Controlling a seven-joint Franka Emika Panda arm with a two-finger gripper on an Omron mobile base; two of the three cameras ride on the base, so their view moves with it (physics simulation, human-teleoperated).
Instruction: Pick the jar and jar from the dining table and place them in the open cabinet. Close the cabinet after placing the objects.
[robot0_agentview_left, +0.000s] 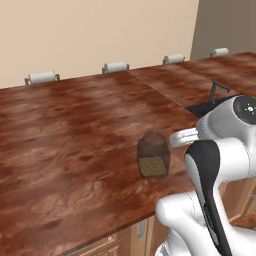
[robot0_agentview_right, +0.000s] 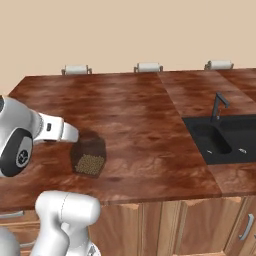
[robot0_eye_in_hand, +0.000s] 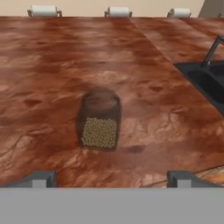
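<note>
A wide, round-shouldered dark glass jar (robot0_agentview_left: 153, 155) (robot0_agentview_right: 89, 156) (robot0_eye_in_hand: 99, 120) with olive-yellow pellets in its lower half stands upright on the dining table (robot0_agentview_left: 75, 130) (robot0_agentview_right: 130, 110) (robot0_eye_in_hand: 52, 78), near its front edge. My gripper (robot0_eye_in_hand: 111, 179) is open. It hangs on the near side of the jar, facing it and apart from it. In the hand view the two dark fingertips (robot0_eye_in_hand: 39, 178) stand wide, and the jar sits ahead between them, slightly left of centre. Nothing is held. The cabinet is out of view.
A black sink (robot0_agentview_right: 220, 137) (robot0_eye_in_hand: 205, 81) with a dark faucet (robot0_agentview_left: 218, 90) (robot0_agentview_right: 218, 105) is set into the top to the jar's right. Pale grey chair backs (robot0_agentview_left: 115, 66) (robot0_agentview_right: 148, 66) line the far edge. Wooden doors with silver handles (robot0_agentview_right: 245, 227) sit below the front edge.
</note>
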